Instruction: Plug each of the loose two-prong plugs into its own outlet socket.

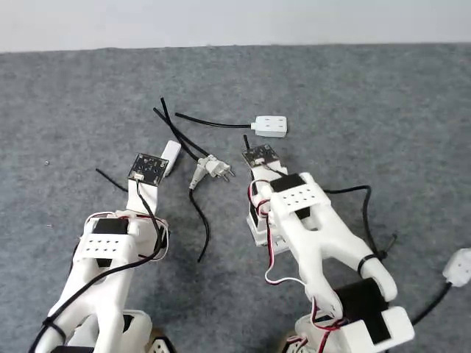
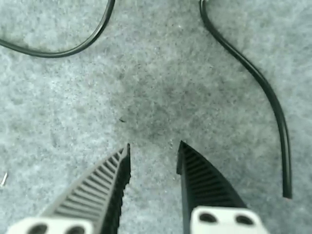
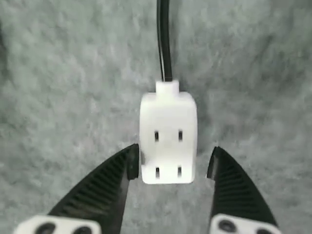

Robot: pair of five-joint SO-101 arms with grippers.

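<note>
Overhead: two pale two-prong plugs (image 1: 211,168) on black leads lie on grey carpet (image 1: 368,95) between arms. White rectangular socket block (image 1: 269,126) at their 2 o'clock, apart.
Left wrist: left gripper (image 2: 153,152) agape over carpet, black cable (image 2: 265,90) beside.
Right wrist: right gripper (image 3: 173,158) spread, straddling white four-slot outlet block (image 3: 168,122) on black cord.

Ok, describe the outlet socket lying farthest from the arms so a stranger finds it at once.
On the grey carpeted table, look past both white arms toward the far edge. A white outlet socket lies there, slots up, black cord trailing sideways. Unlike the white block beside one arm's wrist, it lies apart from both arms.
</note>
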